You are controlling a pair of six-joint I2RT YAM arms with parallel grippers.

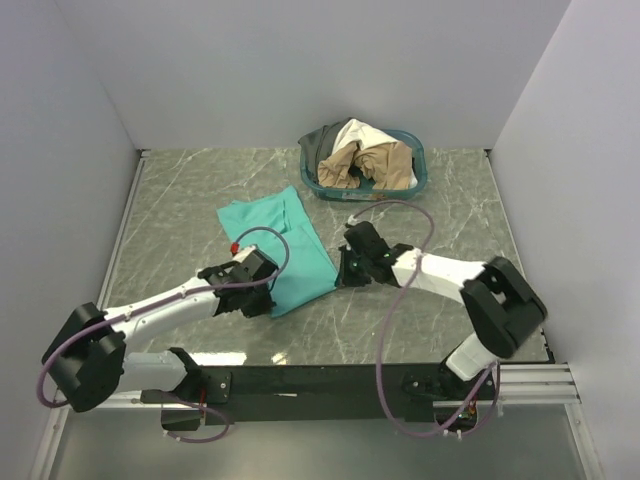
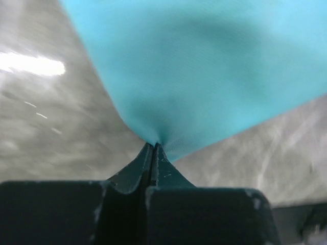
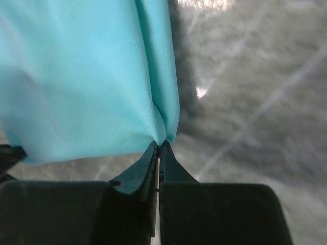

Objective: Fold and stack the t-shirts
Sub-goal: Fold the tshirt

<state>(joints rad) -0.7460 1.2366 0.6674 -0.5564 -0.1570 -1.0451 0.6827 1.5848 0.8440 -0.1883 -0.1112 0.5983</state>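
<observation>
Both hands have got the teal shirt by its near corners

The left hand (image 2: 153, 148) and right hand (image 3: 159, 145) are each clamped tight on a near corner of the teal-green t-shirt (image 1: 285, 240), which lies flat mid-table (image 1: 450, 230). Holding both corners probably keeps that edge straight for folding it over. The other t-shirts (image 1: 365, 160) are heaped in the basket (image 1: 424, 165) by the far edge.

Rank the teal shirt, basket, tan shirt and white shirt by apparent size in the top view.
1. teal shirt and basket: too alike to rank; basket is farther away.
2. tan shirt, partly buried.
3. white shirt, partly buried.
</observation>
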